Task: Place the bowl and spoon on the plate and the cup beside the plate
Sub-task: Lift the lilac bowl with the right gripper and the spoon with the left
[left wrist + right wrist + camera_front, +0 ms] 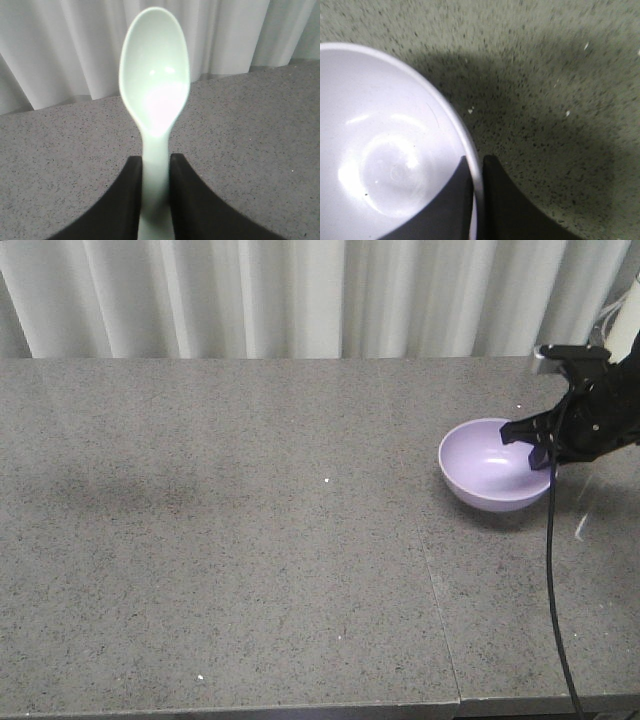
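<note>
At the far right of the grey table [250, 540], the lilac bowl [495, 465] is upright, open side up. Right pincer [477, 167] is pinching the bowl's right rim, one finger inside and one outside. Cannot tell if the bowl is resting or just lifted. Left pincer [156, 167] is pinching the mint-green spoon [155, 85] by its handle, spoon head sticking out over the table toward the white curtain [75, 50].
</note>
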Robot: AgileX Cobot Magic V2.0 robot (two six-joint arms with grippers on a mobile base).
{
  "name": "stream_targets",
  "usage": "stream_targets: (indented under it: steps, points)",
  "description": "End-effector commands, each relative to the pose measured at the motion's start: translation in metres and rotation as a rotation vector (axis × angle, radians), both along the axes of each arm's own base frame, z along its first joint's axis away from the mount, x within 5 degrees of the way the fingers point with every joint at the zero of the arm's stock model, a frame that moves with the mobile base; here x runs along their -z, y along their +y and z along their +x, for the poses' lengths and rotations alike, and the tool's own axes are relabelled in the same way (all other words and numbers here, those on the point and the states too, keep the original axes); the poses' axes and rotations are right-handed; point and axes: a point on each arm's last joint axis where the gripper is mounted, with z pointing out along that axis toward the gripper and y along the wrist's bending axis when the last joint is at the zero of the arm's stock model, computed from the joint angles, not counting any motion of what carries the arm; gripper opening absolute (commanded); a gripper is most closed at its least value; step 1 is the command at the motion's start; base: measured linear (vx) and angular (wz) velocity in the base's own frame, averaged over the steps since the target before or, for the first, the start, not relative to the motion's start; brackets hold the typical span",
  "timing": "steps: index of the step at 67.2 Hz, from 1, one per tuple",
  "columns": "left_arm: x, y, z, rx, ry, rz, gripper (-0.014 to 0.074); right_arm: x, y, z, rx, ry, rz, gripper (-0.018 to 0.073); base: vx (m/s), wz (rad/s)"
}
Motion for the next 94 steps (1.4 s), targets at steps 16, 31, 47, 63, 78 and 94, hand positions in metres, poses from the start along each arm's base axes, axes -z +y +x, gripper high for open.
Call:
stream_targets:
  steps: [16,31,47,63,78,94]
  points:
    - [-0.022,-0.002,-0.011,0.006,-0.125,-0.024,-0.0006,-0.114,0.001,-0.032,0.002,-0.337,-0.025,-0.0008,0.00,0.00]
    - [-0.022,-0.002,-0.011,0.006,-0.119,-0.024,-0.0006,-0.191,0.006,-0.081,-0.001,-0.535,-0.026,-0.0008,0.00,0.00]
    - [-0.022,-0.002,-0.011,0.006,-0.120,-0.024,-0.0006,-0.241,0.011,-0.135,-0.002,-0.713,-0.008,-0.0006,0.00,0.00]
    - [-0.022,-0.002,-0.011,0.006,-0.120,-0.024,-0.0006,-0.257,0.012,-0.155,-0.002,-0.791,-0.034,-0.0006,0.00,0.00]
    - [-0.022,-0.002,-0.011,0.006,-0.120,-0.024,-0.0006,-0.256,0.011,-0.156,0.000,-0.788,-0.038,-0.0006,0.00,0.00]
    - [-0.022,-0.002,-0.011,0.006,-0.120,-0.024,-0.0006,-0.256,0.011,-0.156,0.000,-0.788,-0.037,-0.0006,0.00,0.00]
